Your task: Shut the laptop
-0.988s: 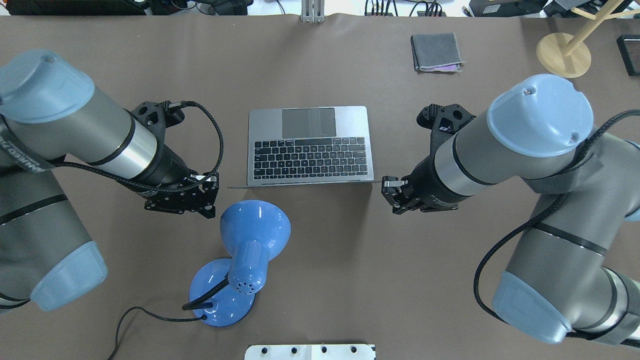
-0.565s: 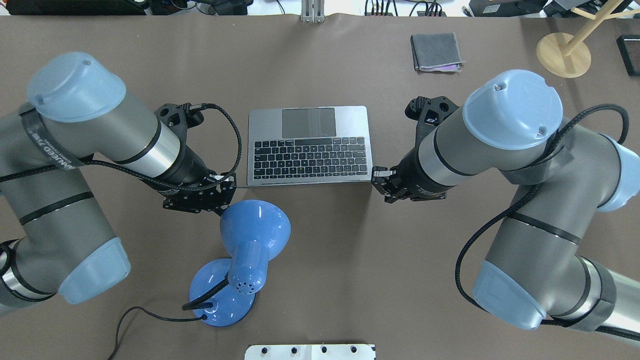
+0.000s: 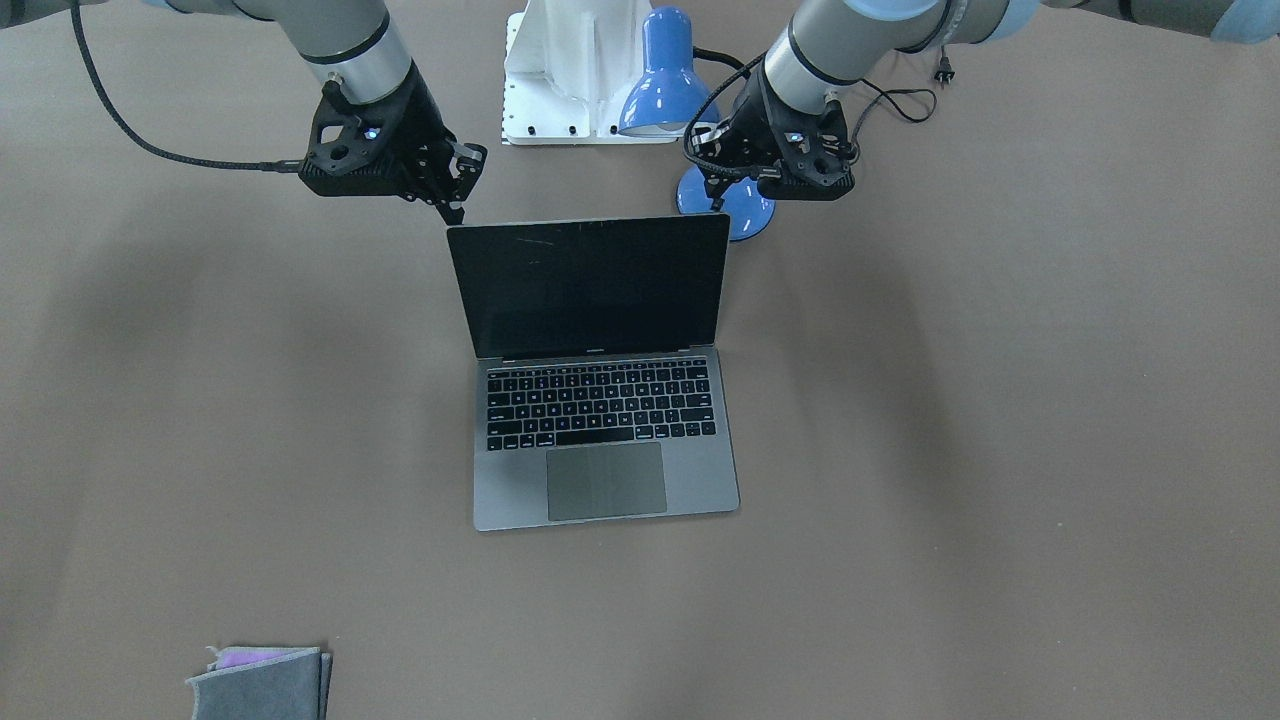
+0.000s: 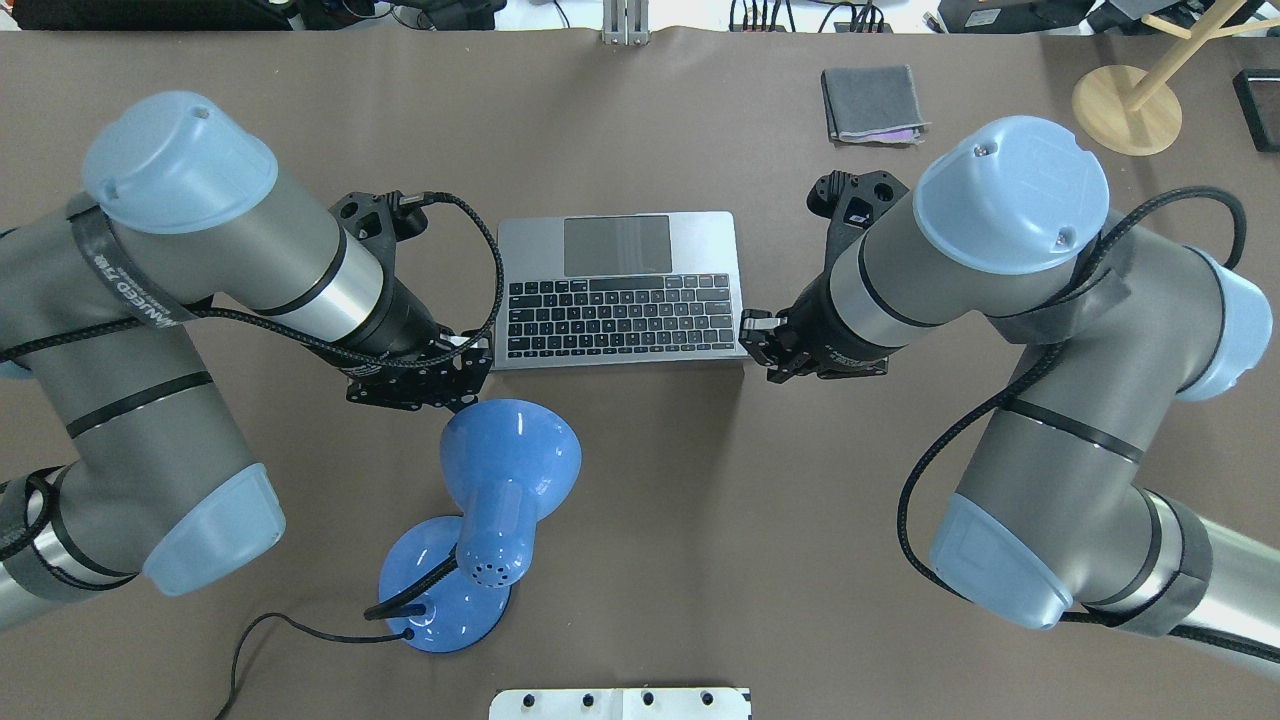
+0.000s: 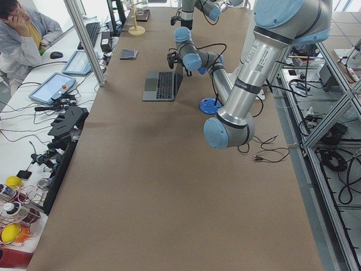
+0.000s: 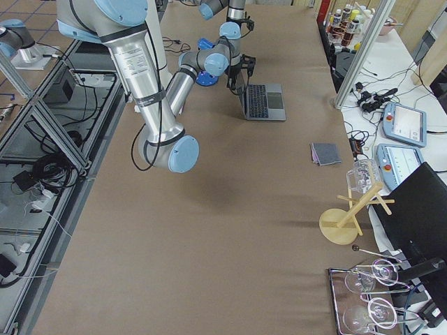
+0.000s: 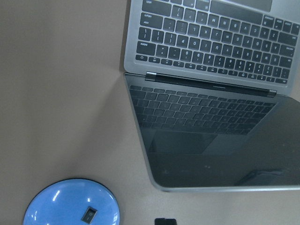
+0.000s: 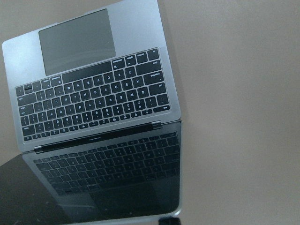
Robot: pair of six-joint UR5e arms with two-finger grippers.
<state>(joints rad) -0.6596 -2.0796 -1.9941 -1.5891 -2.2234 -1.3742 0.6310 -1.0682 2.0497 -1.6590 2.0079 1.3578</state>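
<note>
The laptop (image 4: pixel 620 300) stands open in the middle of the table, keyboard away from me and its dark screen (image 3: pixel 590 285) about upright. It also shows in the left wrist view (image 7: pixel 211 47) and the right wrist view (image 8: pixel 93 93). My left gripper (image 4: pixel 476 356) is at the lid's top left corner, just behind it, fingers together. My right gripper (image 4: pixel 753 338) is at the lid's top right corner, fingers together. In the front view the left gripper (image 3: pixel 716 192) and the right gripper (image 3: pixel 455 195) flank the lid's top edge. Neither holds anything.
A blue desk lamp (image 4: pixel 505 470) stands just behind the left gripper, its shade close under the wrist. A folded grey cloth (image 4: pixel 872 103) lies at the far right, and a wooden stand (image 4: pixel 1127 108) is beyond it. A white base plate (image 4: pixel 620 703) sits at the near edge.
Both arms have swung inward, bringing the grippers from beside the laptop to the two top corners of its lid. The laptop has not moved.
</note>
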